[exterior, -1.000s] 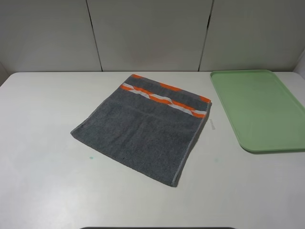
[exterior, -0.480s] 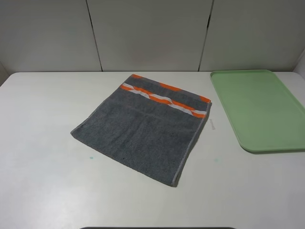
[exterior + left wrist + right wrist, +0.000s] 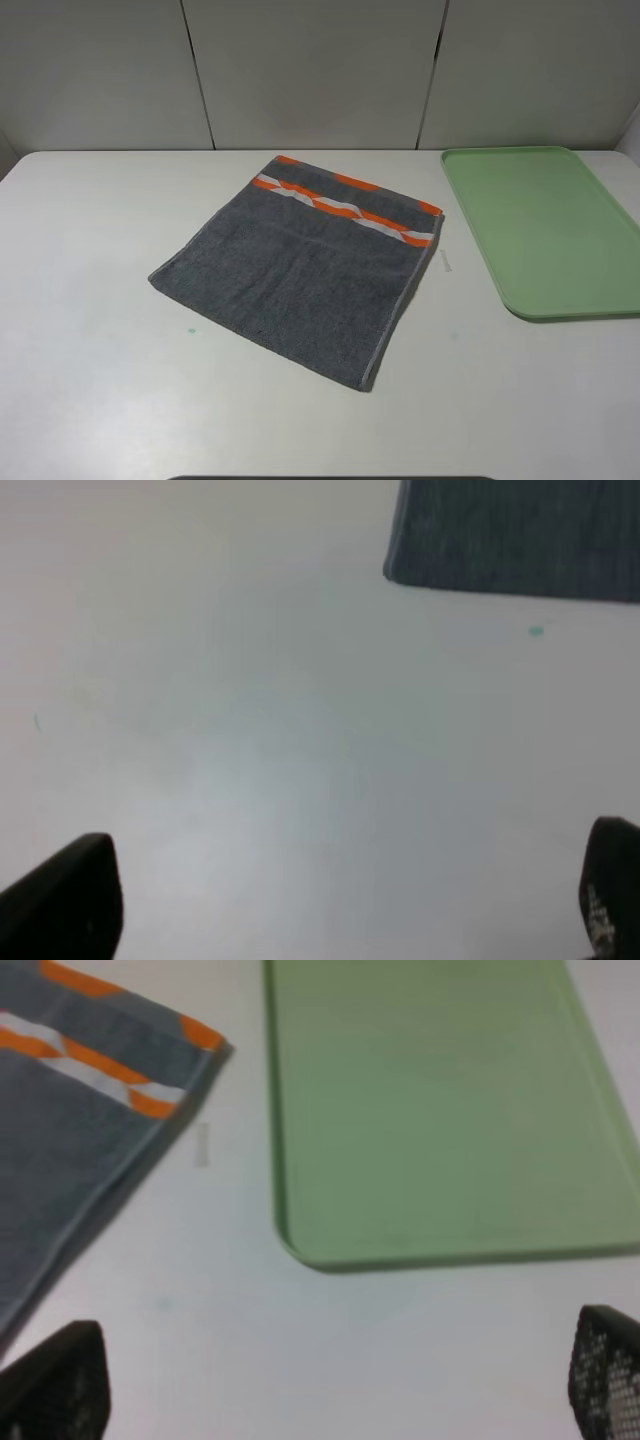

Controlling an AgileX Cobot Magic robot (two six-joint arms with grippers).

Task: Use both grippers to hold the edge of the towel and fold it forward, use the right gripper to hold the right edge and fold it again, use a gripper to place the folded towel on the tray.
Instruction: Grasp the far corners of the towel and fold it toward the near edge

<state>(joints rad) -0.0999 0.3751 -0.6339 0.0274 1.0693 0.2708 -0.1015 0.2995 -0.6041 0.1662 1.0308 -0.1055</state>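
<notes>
A grey towel (image 3: 300, 268) with an orange and white striped band along its far edge lies flat and unfolded on the white table, turned at an angle. A light green tray (image 3: 545, 228) sits empty at the right. Neither arm shows in the high view. In the left wrist view my left gripper (image 3: 340, 900) is open over bare table, with a towel corner (image 3: 500, 535) ahead of it. In the right wrist view my right gripper (image 3: 330, 1380) is open above the table, with the towel's striped corner (image 3: 100, 1070) and the tray (image 3: 440, 1110) ahead of it.
The white table (image 3: 90, 300) ends at a pale panelled wall at the back. A small teal speck (image 3: 190, 331) marks the table near the towel's left corner. A small white tag (image 3: 202, 1144) lies between towel and tray.
</notes>
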